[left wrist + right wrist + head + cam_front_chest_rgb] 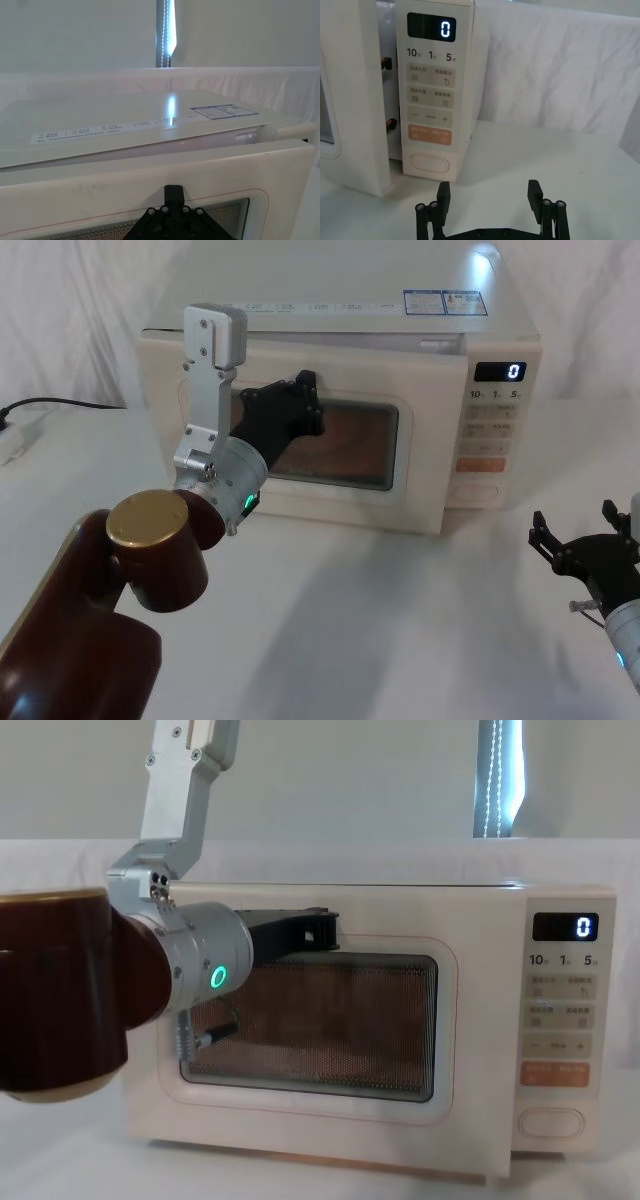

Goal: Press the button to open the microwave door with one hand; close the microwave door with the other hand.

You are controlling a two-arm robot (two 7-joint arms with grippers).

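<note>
Nearest the robot, the right gripper (pixel 585 540) sits low over the table (pixel 380 620), back from the microwave (pixel 500 320) on its control-panel side. Its fingers (pixel 444 196) are spread wide and hold nothing. In the right wrist view the button (pixel 429 163) lies straight ahead of the fingers, at the bottom of the panel under the orange key (pixel 430 135), well apart from them.

Next out, the left gripper (pixel 290 410) is against the microwave door (pixel 395 495), at the window's top edge, about midway across. Finger state: closed.

Door status: ajar, not latched. The right wrist view shows a gap betw. the door's free edge and the panel, with two latch hooks (pixel 390 123) exposed; the left wrist view shows the door top edge (pixel 150 175) standing off the cabinet top.

Judgement: press step appears done; closing step is in hand. Key relation for the next move: the door's long axis runs left-right, hinge at the robot's left, free edge beside the panel. The left gripper is the nearer arm and already fronts the door face, so the push goes straight away from the robot, into the cabinet. Contact sits about midway between the hinge and the free edge, so leverage is only moderate; a shift toward the panel side would prob. seat the latch more surely.
</note>
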